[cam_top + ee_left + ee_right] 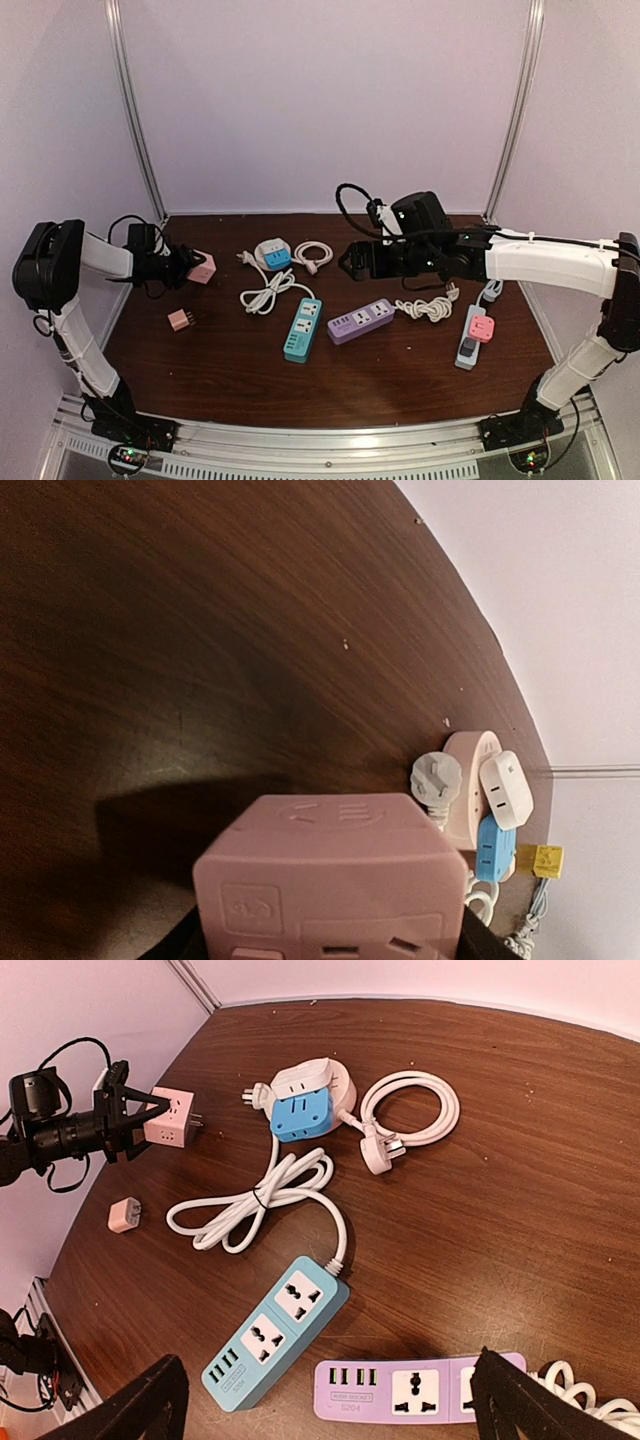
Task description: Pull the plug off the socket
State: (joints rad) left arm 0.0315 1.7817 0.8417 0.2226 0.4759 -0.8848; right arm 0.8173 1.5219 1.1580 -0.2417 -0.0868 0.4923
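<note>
Left gripper [190, 267] pinches the pink cube socket [203, 267] between its two fingers and holds it lifted off the table [400, 380], well to the left of the teal power strip [302, 329] and further back. The small pink plug [180, 320] lies on the table, also well left of the teal power strip, apart from the cube and not touching it. The right gripper [348, 262] hangs in the air behind the teal power strip and a little to its right, its fingers [150, 1400] spread wide with nothing between them. A purple power strip [360, 321] lies just right of the teal one. A white coiled cable [265, 293] lies just behind the teal one on the left.
</note>
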